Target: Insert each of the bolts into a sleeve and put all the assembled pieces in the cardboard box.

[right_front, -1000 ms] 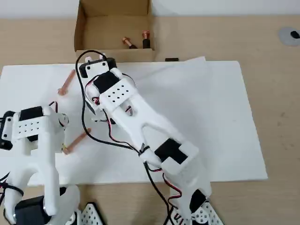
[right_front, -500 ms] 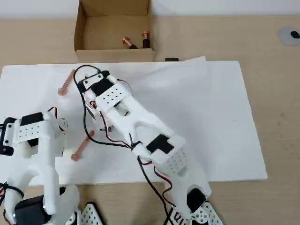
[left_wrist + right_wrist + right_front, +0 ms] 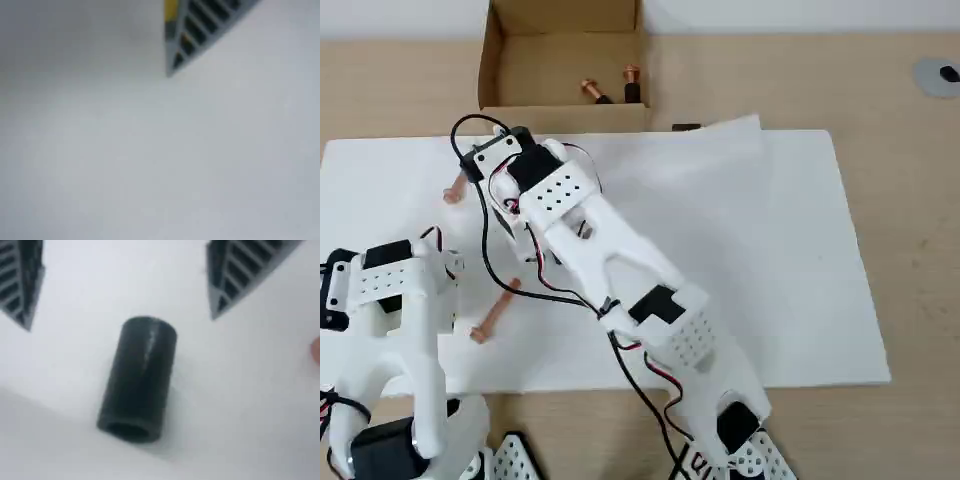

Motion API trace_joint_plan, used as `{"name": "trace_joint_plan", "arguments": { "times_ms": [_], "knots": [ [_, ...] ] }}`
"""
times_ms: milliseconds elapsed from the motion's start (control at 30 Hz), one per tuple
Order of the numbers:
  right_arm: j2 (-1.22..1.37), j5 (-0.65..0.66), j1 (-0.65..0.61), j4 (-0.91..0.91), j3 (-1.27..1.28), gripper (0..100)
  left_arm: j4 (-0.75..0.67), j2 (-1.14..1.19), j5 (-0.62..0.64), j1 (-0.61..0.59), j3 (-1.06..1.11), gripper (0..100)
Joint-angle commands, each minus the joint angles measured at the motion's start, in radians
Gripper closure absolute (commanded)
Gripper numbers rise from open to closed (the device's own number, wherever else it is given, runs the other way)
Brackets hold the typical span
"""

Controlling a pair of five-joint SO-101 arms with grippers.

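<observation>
High view: I count two bolts [image 3: 495, 312] on sheet [image 3: 770, 250], two assemblies [image 3: 592, 91] in cardboard box [image 3: 492, 60]. Right claw [image 3: 120, 320] released astride one sleeve [image 3: 137, 380]; left claw [image 3: 200, 25]: cannot tell.

Sleeve [image 3: 137, 380] lies free inside spread right gripper [image 3: 120, 320] (gaps both sides)

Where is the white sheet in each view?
High view: the white sheet covers the middle of the table.
Left wrist view: the pale surface below the camera.
Right wrist view: the surface under the black sleeve.
Shared landmark: the copper bolt, in high and right wrist views.
</observation>
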Motion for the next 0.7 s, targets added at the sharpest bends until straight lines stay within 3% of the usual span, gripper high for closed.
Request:
{"name": "trace_joint_plan", "arguments": {
  "times_ms": [0,267,533,667],
  "knots": [
    [0.019,0.009,-0.007,-0.002,-0.038,73.5,-0.008,-0.018,0.003,-0.011,-0.008,73],
    [0.151,0.044,0.028,-0.084,-0.061,90.9,-0.008,-0.018,0.0,-0.011,-0.006,73],
    [0.162,0.129,0.041,-0.002,-0.2,90.6,-0.008,-0.019,-0.002,-0.006,-0.005,73],
    [0.162,0.199,0.041,0.026,-0.217,83.6,-0.008,-0.018,-0.002,-0.006,-0.005,73]
  ]
}}
